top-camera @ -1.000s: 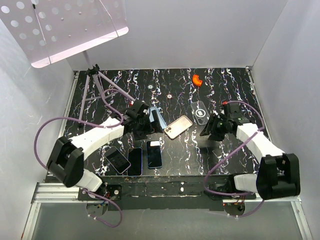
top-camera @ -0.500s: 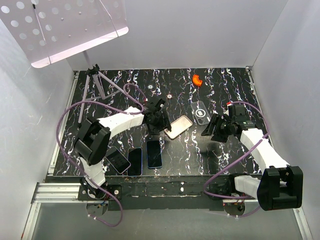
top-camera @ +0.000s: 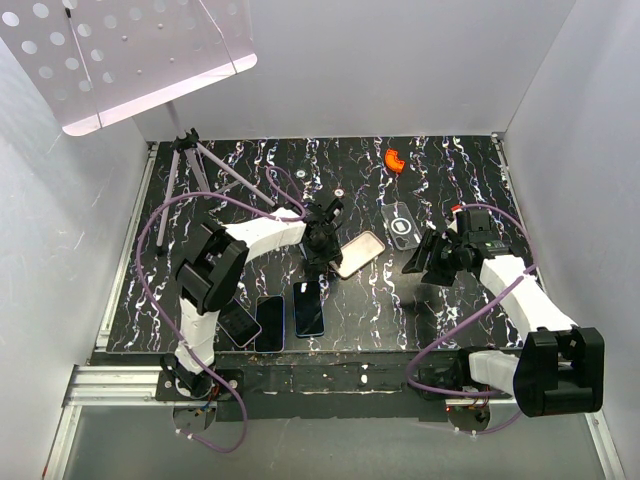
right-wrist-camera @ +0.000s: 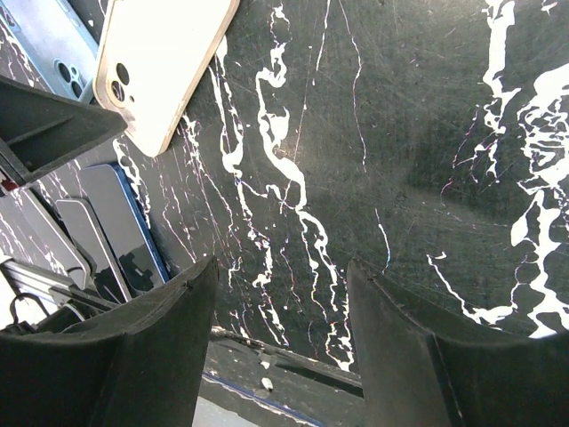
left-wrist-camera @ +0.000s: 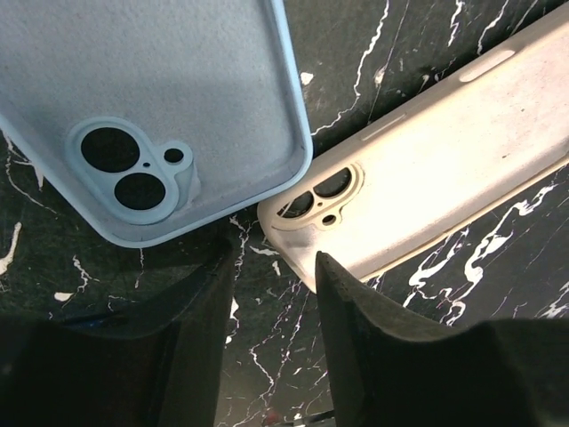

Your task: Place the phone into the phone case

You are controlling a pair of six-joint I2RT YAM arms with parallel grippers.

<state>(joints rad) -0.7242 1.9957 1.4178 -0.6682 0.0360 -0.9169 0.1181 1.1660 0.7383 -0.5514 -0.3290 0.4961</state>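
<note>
Left gripper (left-wrist-camera: 274,302) hangs low over the middle of the table (top-camera: 440,180), jaws part open, nothing between them but bare marble. Its fingers (left-wrist-camera: 206,329) straddle the spot where two cases almost meet: the blue case (left-wrist-camera: 160,80), hollow side up, and the beige case (left-wrist-camera: 444,178) just beside it, camera-cutout corners close together, whether touching I cannot tell.

Right gripper (right-wrist-camera: 280,302) waits toward the right edge, jaws wide, empty, over bare table.

Row of phones (top-camera: 270,322) lies flat by the near edge, left of centre, untouched. The nearest phone (top-camera: 308,307) sits just short of the cases. A clear case (top-camera: 400,225) lies farther toward the back right.

My read: I am in the case-fetching step, no phone picked, task barely begun. Next move calls for shifting onto one case's rim, one finger inside the wall and one outside, then pinching. The neighbouring cases crowd each other; a sloppy descent could nudge both.
</note>
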